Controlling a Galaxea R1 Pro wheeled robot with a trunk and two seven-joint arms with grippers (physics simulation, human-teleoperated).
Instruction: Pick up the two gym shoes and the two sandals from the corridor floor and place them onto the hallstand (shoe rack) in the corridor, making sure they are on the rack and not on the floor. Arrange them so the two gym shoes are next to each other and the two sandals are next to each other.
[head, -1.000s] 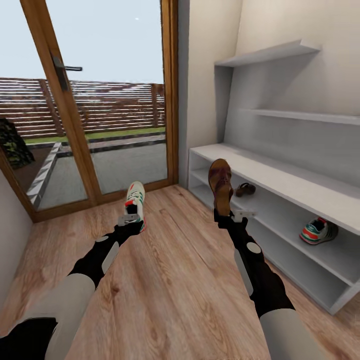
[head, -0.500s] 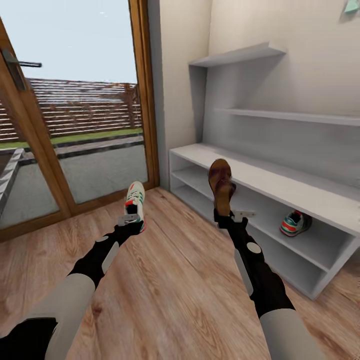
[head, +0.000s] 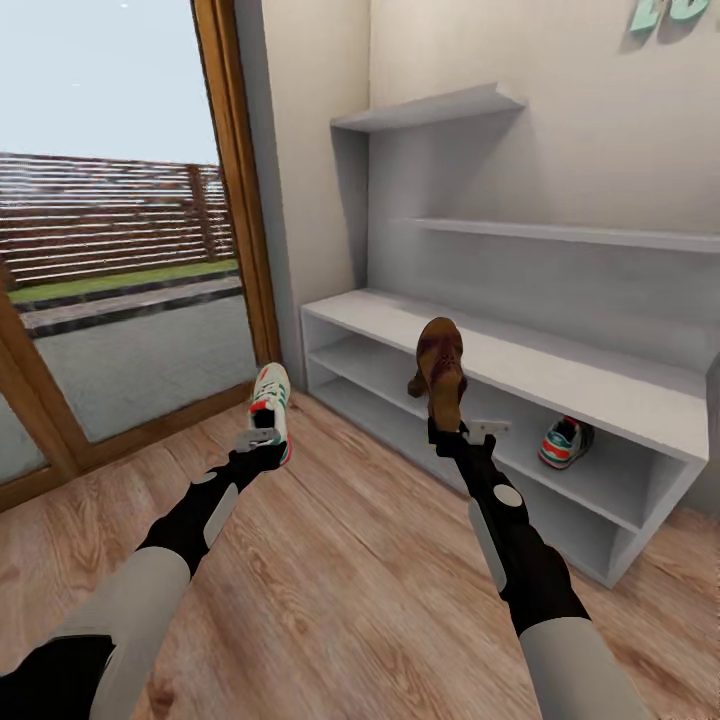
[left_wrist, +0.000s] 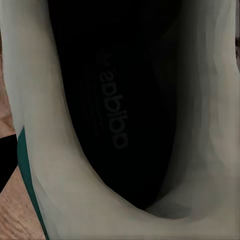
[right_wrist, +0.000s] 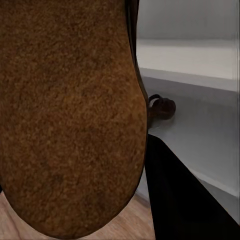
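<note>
My left gripper (head: 262, 438) is shut on the heel of a cream gym shoe (head: 271, 397) with green stripes, held toe-up above the corridor floor (head: 350, 570). The left wrist view looks into that gym shoe's dark insole (left_wrist: 115, 125). A brown sandal (head: 440, 368) stands upright in my shut right gripper (head: 456, 430), in front of the hallstand (head: 520, 357). Its tan footbed (right_wrist: 70, 110) is close in the right wrist view. The second gym shoe (head: 563, 442) sits on the hallstand's middle shelf. The second sandal (right_wrist: 161, 108) lies on that shelf too, and its edge (head: 415, 385) peeks out behind the held one.
A wood-framed glass door (head: 235, 200) stands left of the hallstand, with a patio and fence outside. Two floating shelves (head: 430, 108) hang on the hallstand's tall back. Teal letters (head: 670, 15) show on the wall at top right. Bare plank floor lies between my arms.
The whole view has swung to the right: door and hallstand have slid left in the picture. Both arms hold the same pose, each with its shoe.
</note>
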